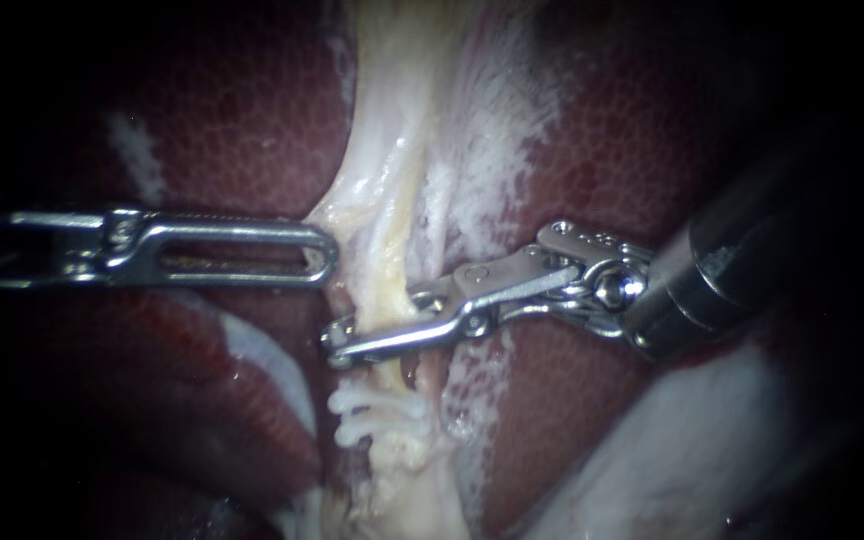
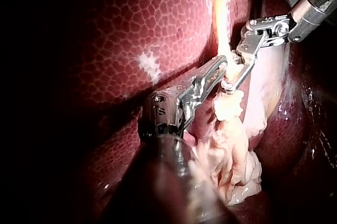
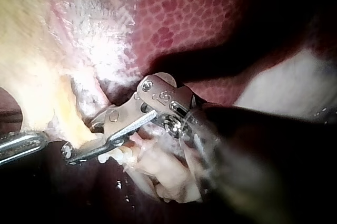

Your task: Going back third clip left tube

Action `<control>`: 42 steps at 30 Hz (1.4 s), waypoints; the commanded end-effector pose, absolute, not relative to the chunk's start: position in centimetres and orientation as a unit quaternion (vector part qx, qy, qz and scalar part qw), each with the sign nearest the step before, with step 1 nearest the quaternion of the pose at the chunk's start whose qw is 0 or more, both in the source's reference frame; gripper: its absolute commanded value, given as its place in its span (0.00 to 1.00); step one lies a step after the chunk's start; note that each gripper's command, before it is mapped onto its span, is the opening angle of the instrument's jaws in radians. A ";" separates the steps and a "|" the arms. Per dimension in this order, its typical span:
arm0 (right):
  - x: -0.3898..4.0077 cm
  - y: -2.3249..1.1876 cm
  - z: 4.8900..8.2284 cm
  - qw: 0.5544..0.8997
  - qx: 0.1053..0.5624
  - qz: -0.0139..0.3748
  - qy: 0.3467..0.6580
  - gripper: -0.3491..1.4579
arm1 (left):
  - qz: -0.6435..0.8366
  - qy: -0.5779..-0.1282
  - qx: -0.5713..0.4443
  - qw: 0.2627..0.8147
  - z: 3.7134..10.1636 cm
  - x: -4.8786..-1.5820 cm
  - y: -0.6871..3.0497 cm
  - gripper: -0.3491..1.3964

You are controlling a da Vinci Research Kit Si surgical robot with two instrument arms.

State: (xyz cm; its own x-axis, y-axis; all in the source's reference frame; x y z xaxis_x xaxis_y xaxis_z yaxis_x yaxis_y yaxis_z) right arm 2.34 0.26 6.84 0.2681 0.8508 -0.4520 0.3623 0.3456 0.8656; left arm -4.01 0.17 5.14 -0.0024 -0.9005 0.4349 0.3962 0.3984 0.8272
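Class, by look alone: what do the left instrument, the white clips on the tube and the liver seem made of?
The left instrument: polished metal, probably steel, by its bright glints. The clips: matt white, likely plastic, though partly hidden in tissue. The liver: soft, wet tissue, dark red with a fine cell-like pattern and sheen.

- reaches in level from the left of the tube point(image 1: 390, 250) with the left instrument point(image 1: 324, 255), tip against the tube's edge.
- slants in from the tube's right with the right instrument point(image 1: 377, 325), wrist bent, jaws parted and set astride the tube.
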 end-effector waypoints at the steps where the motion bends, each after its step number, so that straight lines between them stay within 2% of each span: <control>1: 2.34 0.27 6.84 0.591 0.533 0.207 0.569 0.00 | -0.490 -0.511 0.247 0.662 5.14 -4.00 0.17 0.00; 26: 2.33 0.26 6.84 0.596 0.533 0.206 0.565 0.00 | -0.490 -0.511 0.246 0.662 5.14 -4.01 0.16 0.00; 27: 2.33 0.26 6.84 0.596 0.533 0.206 0.565 0.02 | -0.490 -0.511 0.246 0.662 5.14 -4.01 0.16 0.00; 28: 2.33 0.26 6.84 0.595 0.533 0.209 0.564 0.07 | -0.490 -0.511 0.246 0.662 5.14 -4.01 0.16 0.00; 30: 2.34 0.26 6.84 0.599 0.525 0.203 0.570 0.25 | -0.490 -0.511 0.246 0.662 5.14 -4.01 0.16 0.00; 33: 2.36 0.27 6.85 0.610 0.498 0.180 0.589 0.42 | -0.490 -0.511 0.246 0.662 5.14 -4.01 0.16 0.00; 38: 2.38 0.27 6.85 0.618 0.475 0.157 0.606 0.48 | -0.490 -0.511 0.246 0.662 5.14 -4.01 0.16 0.00; 42: 2.38 0.27 6.84 0.625 0.456 0.138 0.619 0.49 | -0.490 -0.511 0.246 0.662 5.14 -4.01 0.16 0.00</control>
